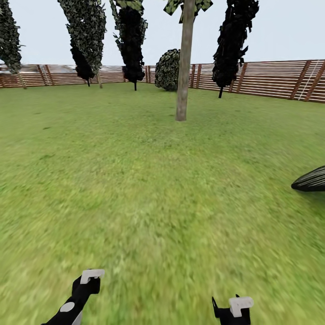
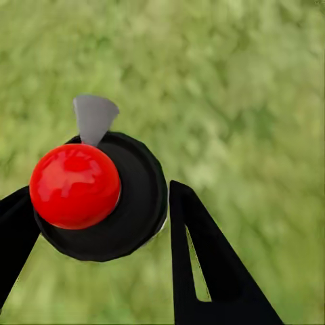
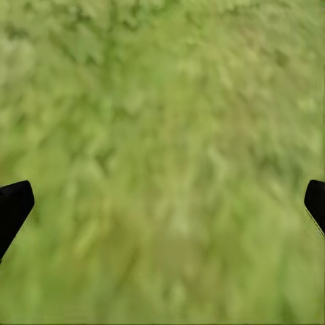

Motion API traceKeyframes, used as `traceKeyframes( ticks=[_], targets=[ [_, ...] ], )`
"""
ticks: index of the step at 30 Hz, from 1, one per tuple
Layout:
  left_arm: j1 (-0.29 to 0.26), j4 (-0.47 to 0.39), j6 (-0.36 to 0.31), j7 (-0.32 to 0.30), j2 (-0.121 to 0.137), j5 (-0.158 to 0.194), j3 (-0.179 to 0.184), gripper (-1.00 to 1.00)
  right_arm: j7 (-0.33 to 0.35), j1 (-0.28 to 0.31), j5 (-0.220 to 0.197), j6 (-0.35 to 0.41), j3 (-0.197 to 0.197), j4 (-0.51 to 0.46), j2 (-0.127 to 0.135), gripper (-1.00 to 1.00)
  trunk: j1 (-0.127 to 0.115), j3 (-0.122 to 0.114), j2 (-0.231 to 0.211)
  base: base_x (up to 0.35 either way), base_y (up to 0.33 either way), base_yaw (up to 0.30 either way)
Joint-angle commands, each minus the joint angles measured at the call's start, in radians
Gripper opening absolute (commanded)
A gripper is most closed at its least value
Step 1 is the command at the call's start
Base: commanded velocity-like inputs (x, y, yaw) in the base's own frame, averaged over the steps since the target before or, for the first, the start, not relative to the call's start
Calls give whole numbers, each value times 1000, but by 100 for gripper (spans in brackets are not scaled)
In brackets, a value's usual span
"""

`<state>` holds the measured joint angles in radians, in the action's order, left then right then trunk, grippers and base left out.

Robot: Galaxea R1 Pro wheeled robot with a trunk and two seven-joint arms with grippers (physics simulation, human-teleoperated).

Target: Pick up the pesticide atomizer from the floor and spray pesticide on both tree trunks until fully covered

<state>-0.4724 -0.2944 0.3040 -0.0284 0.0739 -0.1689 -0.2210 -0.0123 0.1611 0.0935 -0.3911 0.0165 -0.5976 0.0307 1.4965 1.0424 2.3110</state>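
The left gripper (image 1: pixel 91 276) is hanging low over the lawn (image 1: pixel 158 189), a white piece on top of it. In the left wrist view its black fingers (image 2: pixel 223 291) are flanking a black disc (image 2: pixel 139 210) that carries a glossy red dome (image 2: pixel 74 184) and a grey wedge (image 2: pixel 93 116). One finger is overlapping the disc's rim and the other is standing just beside it. Whether the left gripper is clamping the disc cannot be told, nor whether the disc is part of the atomizer. The atomizer's place therefore cannot be fixed from these views.

The right gripper (image 1: pixel 239 304) is standing released. In its wrist view its fingers (image 3: pixel 13 203) are sitting at opposite edges with bare grass between them.

Handling, as a judgement: the atomizer is a small spray bottle, so it is likely light, rigid and smooth-walled, and prone to slipping or tipping under a sideways push. Take hold around the body below the trigger head, with the jaws square to it. Keep the trigger and nozzle free and the bottle upright.

Ahead, well apart from both grippers, one tree (image 1: pixel 182 67) is rising from the grass. Its trunk is bare, straight and pale grey-brown, with a mottled, rough-looking surface. Farther back, thin-trunked trees (image 1: pixel 133 40) with dense dark foliage and a rounded bush (image 1: pixel 168 70) are lining a fence (image 1: pixel 271 79) of brown horizontal slats. A dark striped leaf (image 1: pixel 311 179) is reaching in at the right. The lawn is reading as a soft, blurred green texture.
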Motion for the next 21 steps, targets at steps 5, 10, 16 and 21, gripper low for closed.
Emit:
traceKeyframes(
  ticks=[5, 10, 16, 21],
  targets=[
    [0, 0, 0, 1, 0, 0, 0, -100, 1, 0, 0, 0, 0, 1, 0, 100, 0, 0, 0, 337, 0, 0],
    [0, 0, 0, 1, 1, 0, 0, -100, 1, 0, 0, 0, 0, 1, 0, 100, 0, 0, 0, 337, 0, 0],
    [0, 0, 0, 1, 1, 0, 0, -100, 0, 0, 0, 0, -1, 1, 0, 100, 0, 0, 0, 337, 0, 0],
    [0, 0, -1, 1, 1, 0, 0, -100, 0, 0, 0, 0, -1, 1, 0, 100, 0, 0, 0, 337, 0, 0]
  ],
)
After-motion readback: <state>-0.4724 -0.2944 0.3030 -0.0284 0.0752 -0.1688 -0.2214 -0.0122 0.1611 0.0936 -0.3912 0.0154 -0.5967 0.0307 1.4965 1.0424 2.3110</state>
